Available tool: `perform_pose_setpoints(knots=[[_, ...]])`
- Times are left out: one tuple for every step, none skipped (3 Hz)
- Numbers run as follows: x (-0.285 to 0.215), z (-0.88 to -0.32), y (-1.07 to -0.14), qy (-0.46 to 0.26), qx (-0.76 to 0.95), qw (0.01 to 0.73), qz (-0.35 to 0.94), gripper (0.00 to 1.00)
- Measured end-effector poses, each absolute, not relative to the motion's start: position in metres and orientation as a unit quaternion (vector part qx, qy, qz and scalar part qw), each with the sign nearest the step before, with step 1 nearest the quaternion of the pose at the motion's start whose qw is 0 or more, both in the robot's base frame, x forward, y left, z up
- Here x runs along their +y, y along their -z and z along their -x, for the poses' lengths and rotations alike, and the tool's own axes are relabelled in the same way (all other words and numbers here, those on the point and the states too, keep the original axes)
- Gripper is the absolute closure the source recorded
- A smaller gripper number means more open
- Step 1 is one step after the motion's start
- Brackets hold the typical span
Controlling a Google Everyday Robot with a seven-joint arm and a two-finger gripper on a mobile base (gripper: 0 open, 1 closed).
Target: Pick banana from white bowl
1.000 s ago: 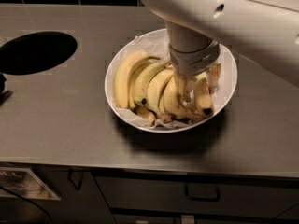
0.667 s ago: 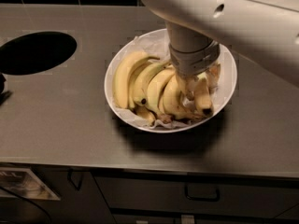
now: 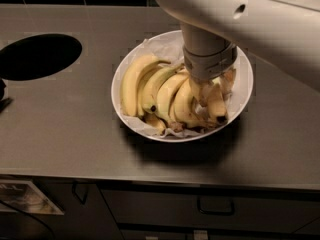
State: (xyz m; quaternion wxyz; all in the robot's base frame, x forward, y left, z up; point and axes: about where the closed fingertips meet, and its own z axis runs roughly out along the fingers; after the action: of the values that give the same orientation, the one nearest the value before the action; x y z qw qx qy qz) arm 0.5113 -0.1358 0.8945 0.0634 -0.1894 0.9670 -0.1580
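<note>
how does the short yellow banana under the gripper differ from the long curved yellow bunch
The short yellow banana is single and straighter, lying under the gripper; the long curved yellow bunch is several bananas, clear of the gripper. Both lie in the round white bowl.

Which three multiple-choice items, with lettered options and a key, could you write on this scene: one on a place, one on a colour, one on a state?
1. The tool is:
A. down in the white bowl, at its right side among the bananas
B. beside the bowl, on its left
C. behind the bowl, raised high

2. The oval opening in the counter looks:
A. white
B. black
C. yellow

3. The bowl:
A. lies upside down
B. is tipped on its side
C. stands upright

Key:
1 A, because the arm comes down inside the rim and the tool sits among the fruit.
2 B, because the opening is dark against the grey top.
3 C, because its open side faces up and holds the bananas.
</note>
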Motion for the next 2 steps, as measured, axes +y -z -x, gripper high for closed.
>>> perform_pose_setpoints(knots=[[-0.139, -0.510, -0.909, 0.153, 0.960, 0.093, 0.216, 1.00], [-0.140, -0.504, -0.927, 0.162, 0.947, 0.118, 0.249, 1.00]])
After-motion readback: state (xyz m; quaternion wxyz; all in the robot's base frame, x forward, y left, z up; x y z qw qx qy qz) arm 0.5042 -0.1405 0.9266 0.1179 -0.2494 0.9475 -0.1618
